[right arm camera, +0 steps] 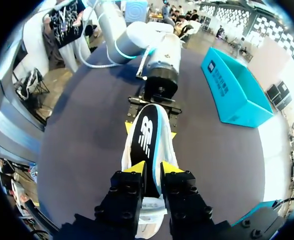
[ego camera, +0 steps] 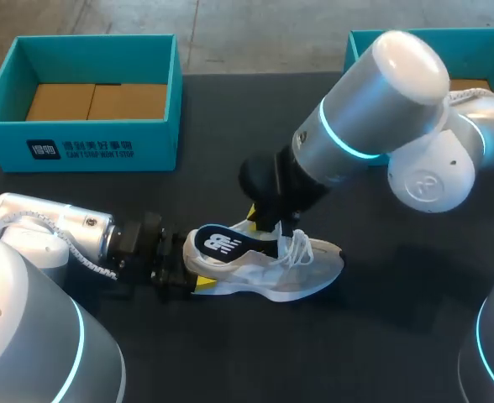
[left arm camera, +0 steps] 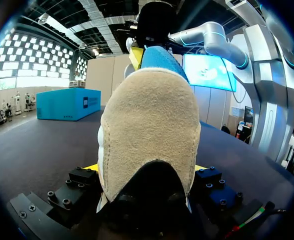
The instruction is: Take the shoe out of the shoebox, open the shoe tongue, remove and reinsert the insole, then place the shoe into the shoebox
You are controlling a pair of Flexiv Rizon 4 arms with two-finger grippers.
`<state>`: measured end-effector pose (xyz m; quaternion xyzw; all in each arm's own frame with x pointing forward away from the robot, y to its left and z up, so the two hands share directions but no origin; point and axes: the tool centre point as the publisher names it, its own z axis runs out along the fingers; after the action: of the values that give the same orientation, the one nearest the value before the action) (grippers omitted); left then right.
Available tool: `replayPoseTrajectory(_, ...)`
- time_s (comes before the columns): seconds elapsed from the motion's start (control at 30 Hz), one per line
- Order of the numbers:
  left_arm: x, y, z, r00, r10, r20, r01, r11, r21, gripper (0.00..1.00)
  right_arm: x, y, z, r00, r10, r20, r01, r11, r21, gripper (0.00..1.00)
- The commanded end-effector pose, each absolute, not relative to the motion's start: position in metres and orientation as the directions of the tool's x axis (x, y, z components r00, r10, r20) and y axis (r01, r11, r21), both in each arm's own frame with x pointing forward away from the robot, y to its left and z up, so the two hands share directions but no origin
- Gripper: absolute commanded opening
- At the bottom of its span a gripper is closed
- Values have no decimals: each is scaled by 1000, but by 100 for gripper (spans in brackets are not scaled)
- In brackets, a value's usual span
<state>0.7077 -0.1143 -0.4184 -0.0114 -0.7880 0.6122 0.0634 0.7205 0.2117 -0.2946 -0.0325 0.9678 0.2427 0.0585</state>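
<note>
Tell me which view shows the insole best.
The right wrist view: the insole shows from heel to midfoot in the shoe, the right gripper at the shoe's tongue. The head view shows only its heel part; the left wrist view, just a blue edge.

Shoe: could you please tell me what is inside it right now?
The insole lies in the shoe, its heel end at the shoe's heel. Its front end is hidden within the shoe.
</note>
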Motion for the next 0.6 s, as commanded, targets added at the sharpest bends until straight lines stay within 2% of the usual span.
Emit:
replayPoseTrajectory(0.03,706,-114,-422,-992,94,86,-60,251,-966,0,728,210,-296,-993,-50,-105,-96,863,497,13)
replayPoseTrajectory(0.13,706,-114,-422,-992,94,86,-60,251,-966,0,730,213,-294,-995,-66,-76,-96,852,514,9)
replayPoseTrajectory(0.2,706,-114,-422,-992,94,86,-60,251,-966,0,731,215,-292,-996,-79,-42,-90,843,530,0)
replayPoseTrajectory(0.33,706,-114,-422,-992,94,86,-60,251,-966,0,732,222,-288,-993,-118,3,-93,800,593,0)
replayPoseTrajectory(0.6,706,-114,-422,-992,94,86,-60,251,-966,0,732,230,-285,-992,-121,29,-84,822,563,0)
